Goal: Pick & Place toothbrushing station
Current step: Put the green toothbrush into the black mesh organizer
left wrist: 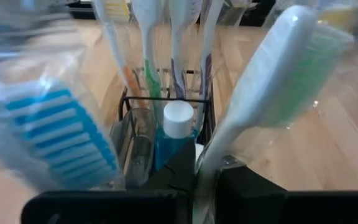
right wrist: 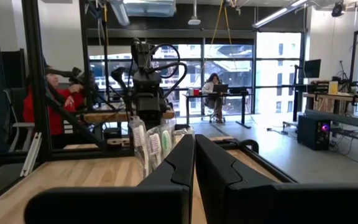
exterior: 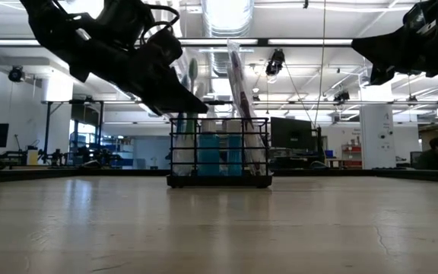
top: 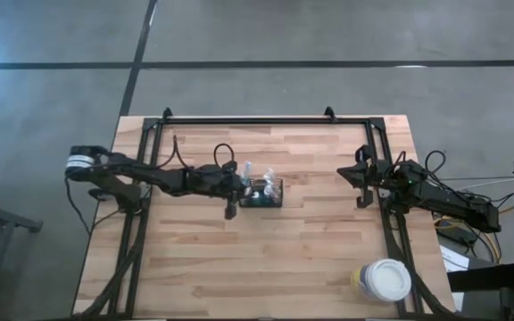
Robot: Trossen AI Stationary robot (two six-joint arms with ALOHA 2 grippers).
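The black wire-mesh caddy stands with its base on the wooden table, near the middle. Several toothbrushes stand upright in it, beside a blue tube with a white cap. My left gripper reaches in from the table's left, just above the caddy's left rim, and is shut on a green-bristled toothbrush. A blue-bristled brush looms close beside it. My right gripper waits shut at the right edge. My left gripper pinches the green-bristled toothbrush's white handle between its two fingers. The fingers slant down from the table's left and lie across the handle. The bristle head rises above the fingers; the lower end is hidden behind them.
A large cup with a white lid stands near the table's front right corner. A black frame runs along the far edge and both sides. People sit in the room beyond the table.
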